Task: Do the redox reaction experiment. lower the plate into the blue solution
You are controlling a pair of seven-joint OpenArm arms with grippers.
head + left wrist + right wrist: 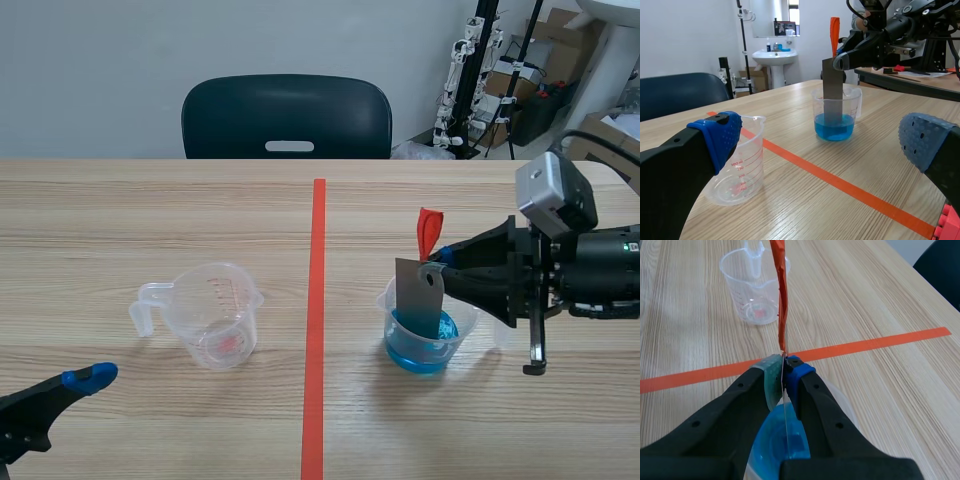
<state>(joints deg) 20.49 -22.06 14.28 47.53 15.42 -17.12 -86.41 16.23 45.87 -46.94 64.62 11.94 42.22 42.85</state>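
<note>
My right arm (pixel 600 265) comes in low from the right and lies nearly level above the table, its wrist turned toward the middle. My right gripper (pixel 785 371) has its two pads pinched tight on the plate (pixel 418 295). My left gripper (pixel 822 142) rests low at the near left, with its fingers spread wide and its blue pads (pixel 720 134) well apart.

We see a pale wooden tabletop (pixel 150 220) with a dark chair (pixel 287 115) drawn up at its far edge, in front of a plain light-grey wall (pixel 90 60). In the far right corner stand cardboard boxes (pixel 560 42) and a black stand (pixel 487 40). In the left wrist view we make out a white pedestal sink (pixel 771 59) against a white wall, and a second table (pixel 920 90) beyond ours.
</note>
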